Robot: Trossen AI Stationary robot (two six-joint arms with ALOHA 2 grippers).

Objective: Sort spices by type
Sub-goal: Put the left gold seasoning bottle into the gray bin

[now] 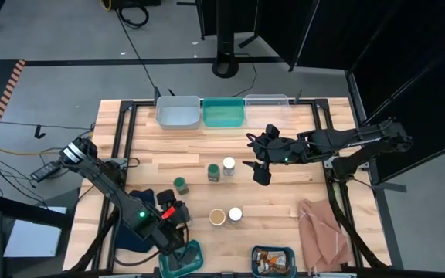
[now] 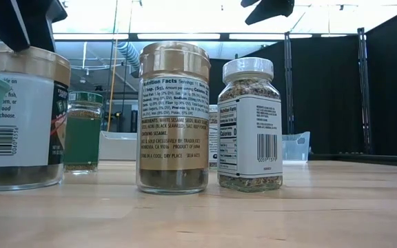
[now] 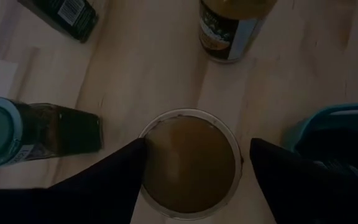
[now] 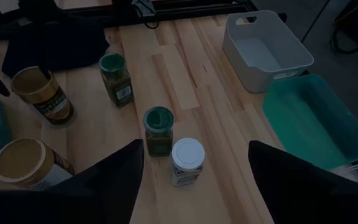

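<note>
My left gripper (image 3: 197, 146) is open above a tan-topped jar (image 3: 191, 163) that stands on the table near the near edge, one finger on each side of its lid. In the low view this jar (image 2: 23, 117) shows at the left. A second tan-topped jar (image 1: 218, 217) and a white-topped jar (image 1: 236, 215) stand beside it. Two green-topped jars (image 1: 181, 184) (image 1: 214, 171) and another white-topped jar (image 1: 229, 166) stand mid-table. My right gripper (image 4: 194, 149) is open and hovers to the right of the green (image 4: 158, 129) and white (image 4: 187, 160) pair.
Three bins line the far edge: grey-white (image 1: 178, 112), teal (image 1: 224, 113), clear (image 1: 267, 102). At the near edge are a teal bin (image 1: 181, 259) and a bin with brown packets (image 1: 273, 260). A dark blue cloth (image 1: 147, 199) and a pinkish-brown cloth (image 1: 319, 228) lie on the table.
</note>
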